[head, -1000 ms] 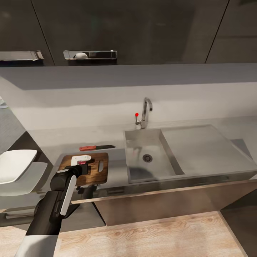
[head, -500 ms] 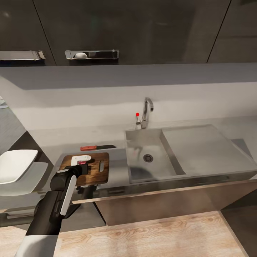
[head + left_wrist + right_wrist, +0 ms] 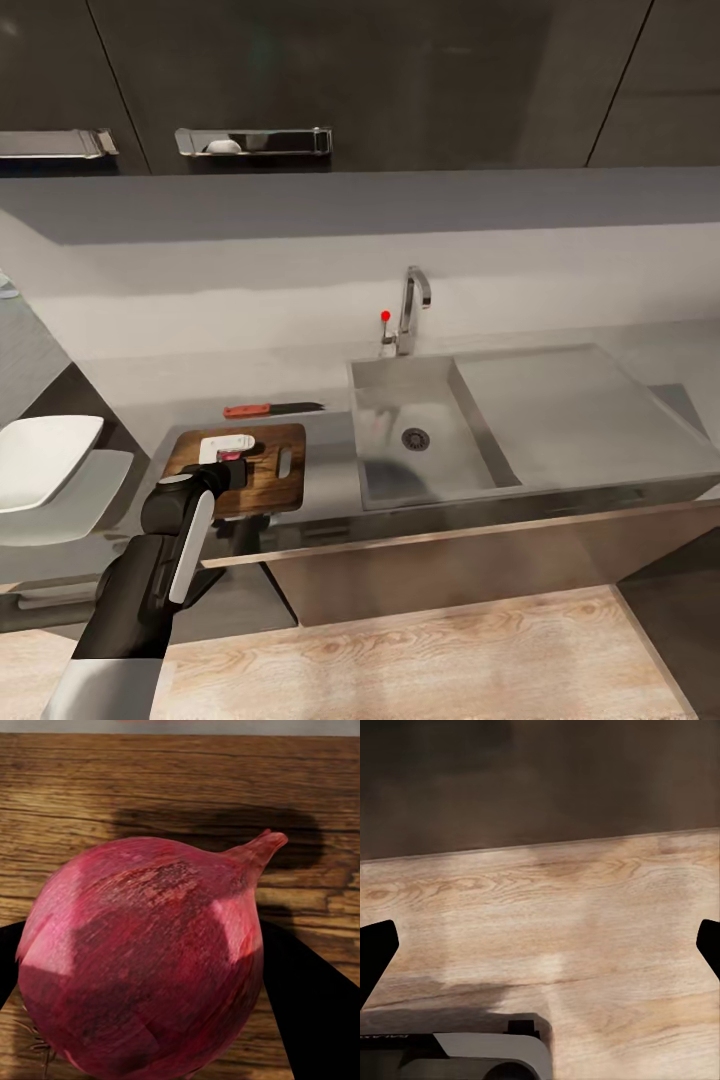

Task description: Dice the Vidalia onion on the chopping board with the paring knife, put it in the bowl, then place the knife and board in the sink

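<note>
Was a kitchen: dark glossy wall cabinets [image 3: 360, 80], grey counter [image 3: 200, 385], steel sink [image 3: 425, 440] with chrome tap [image 3: 412, 310], pale wood floor [image 3: 420, 655].

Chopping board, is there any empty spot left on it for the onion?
Yes: the dark brown wooden chopping board is bare around its handle slot. Its left end is crowded by the left gripper holding the round pinkish-red onion.

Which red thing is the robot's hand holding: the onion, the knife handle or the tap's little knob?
The Vidalia onion, held between the left gripper's fingers over the chopping board. The paring knife lies untouched on the countertop behind it.
</note>
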Controlling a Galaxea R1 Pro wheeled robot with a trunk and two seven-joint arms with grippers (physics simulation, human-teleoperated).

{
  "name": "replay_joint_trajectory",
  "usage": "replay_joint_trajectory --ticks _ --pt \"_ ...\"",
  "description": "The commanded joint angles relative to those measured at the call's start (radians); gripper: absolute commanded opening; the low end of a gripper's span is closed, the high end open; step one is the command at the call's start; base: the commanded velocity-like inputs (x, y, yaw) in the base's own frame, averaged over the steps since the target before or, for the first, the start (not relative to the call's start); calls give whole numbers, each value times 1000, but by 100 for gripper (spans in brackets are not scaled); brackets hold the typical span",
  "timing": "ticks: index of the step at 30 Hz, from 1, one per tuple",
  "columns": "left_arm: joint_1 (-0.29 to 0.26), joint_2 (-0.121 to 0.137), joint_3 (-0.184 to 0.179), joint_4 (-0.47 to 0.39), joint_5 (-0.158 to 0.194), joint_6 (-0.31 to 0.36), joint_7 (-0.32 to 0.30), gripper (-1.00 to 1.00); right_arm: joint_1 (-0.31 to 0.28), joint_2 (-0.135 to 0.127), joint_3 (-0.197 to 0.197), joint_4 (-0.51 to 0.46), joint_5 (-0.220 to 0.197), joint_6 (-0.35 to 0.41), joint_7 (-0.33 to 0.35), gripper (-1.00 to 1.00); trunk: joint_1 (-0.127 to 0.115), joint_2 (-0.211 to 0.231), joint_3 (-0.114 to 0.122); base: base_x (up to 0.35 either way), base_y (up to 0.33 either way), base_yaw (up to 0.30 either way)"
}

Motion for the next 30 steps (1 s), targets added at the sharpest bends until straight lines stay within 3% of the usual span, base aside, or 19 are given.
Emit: replay_joint_trajectory --ticks 1,30 --pt "0 0 2 -1 5 5 5 -100 0 -2 7 -2 -8 -2 -8 100 1 -2 -2 0 0 0" --pt "0 1 2 3 5 5 5 -100 0 -2 7 -2 -8 -2 -8 100 1 -2 -17 0 0 0"
